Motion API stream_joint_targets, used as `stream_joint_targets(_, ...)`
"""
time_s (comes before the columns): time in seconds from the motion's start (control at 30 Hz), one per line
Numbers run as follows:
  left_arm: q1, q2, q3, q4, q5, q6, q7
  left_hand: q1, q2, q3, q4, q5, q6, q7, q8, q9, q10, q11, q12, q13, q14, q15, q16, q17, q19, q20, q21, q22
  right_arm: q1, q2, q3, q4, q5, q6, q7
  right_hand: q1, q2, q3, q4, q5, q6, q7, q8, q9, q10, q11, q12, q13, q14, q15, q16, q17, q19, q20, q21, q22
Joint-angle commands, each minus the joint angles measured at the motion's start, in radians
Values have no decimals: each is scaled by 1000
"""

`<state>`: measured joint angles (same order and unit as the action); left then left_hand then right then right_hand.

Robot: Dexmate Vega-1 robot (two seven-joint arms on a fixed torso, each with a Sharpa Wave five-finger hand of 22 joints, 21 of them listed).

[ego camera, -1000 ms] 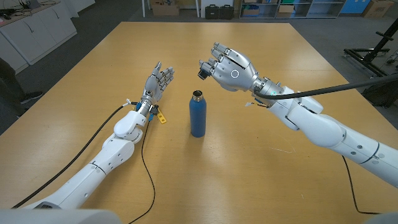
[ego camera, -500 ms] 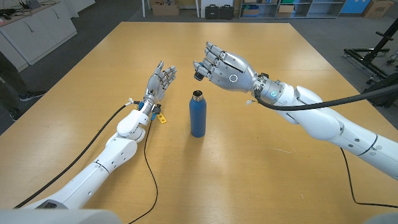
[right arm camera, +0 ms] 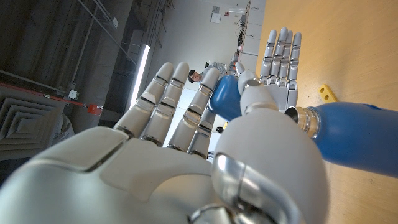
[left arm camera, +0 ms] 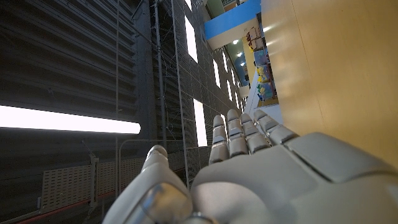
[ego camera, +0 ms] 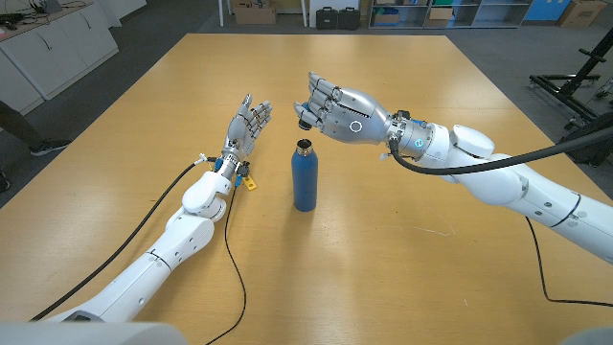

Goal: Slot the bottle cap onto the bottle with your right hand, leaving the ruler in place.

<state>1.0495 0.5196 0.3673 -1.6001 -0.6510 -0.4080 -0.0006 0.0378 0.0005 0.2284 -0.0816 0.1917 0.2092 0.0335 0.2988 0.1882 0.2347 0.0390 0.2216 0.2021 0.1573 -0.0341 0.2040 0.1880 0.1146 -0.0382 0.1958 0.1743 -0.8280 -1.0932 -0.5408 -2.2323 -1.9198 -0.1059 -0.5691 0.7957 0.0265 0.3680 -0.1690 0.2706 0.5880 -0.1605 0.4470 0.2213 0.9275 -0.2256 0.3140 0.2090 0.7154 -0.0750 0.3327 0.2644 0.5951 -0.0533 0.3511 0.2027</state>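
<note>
A blue bottle (ego camera: pixel 305 178) stands upright mid-table, its metal neck (ego camera: pixel 305 146) uncapped. My right hand (ego camera: pixel 337 111) hovers just beyond and above the neck, pinching the bottle cap (ego camera: pixel 303 119) between thumb and fingertips. In the right wrist view the blue cap (right arm camera: pixel 225 97) sits against the thumb, close to the bottle's neck (right arm camera: pixel 305 120) on the bottle (right arm camera: pixel 354 135). My left hand (ego camera: pixel 247 125) stands left of the bottle, fingers apart, holding nothing. The small yellow ruler (ego camera: pixel 249 181) lies on the table beside the left wrist, also seen as the ruler (right arm camera: pixel 326 92).
The wooden table (ego camera: pixel 402 240) stretches wide around the bottle. Black cables trail along both arms. Cabinets and boxes line the room's far side, and a black stand (ego camera: pixel 575 81) is off the right edge. A person's legs (ego camera: pixel 24 129) are at the left edge.
My right hand has carried the cap to the left and slightly down, closer to the bottle's neck. The bottle, ruler and left hand have stayed put.
</note>
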Motion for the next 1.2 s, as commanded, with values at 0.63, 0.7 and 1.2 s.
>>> stream_joint_targets(0.63,38,-14,-9,-16,3,-46,13,3,10,2,-2,0,12,0,-7,4,6,1,-3,2,9,5,-1,2,5,-2,0,4,74,41,-74,74,48,25,-100,156,107,44,-3,14,294,-66,96,13,15,1,-12,11,25,-135,-10,2,4,-33,6,3)
stream_joint_targets(0.7,40,-15,-9,-15,2,-48,12,3,10,2,-2,0,12,0,-7,4,6,1,-3,2,8,5,-1,2,5,-2,0,4,72,42,-79,71,50,26,-100,160,107,46,-4,14,295,-65,97,14,15,1,-13,12,27,-135,-10,3,4,-33,7,3)
stream_joint_targets(1.2,38,-15,-11,-5,-4,-51,3,2,10,1,-3,0,12,0,-10,4,6,0,-4,2,9,5,-2,2,4,-1,0,4,56,50,-104,94,53,8,-101,167,110,51,-3,13,297,-66,100,15,16,1,-14,13,33,-136,-11,3,2,-30,7,3)
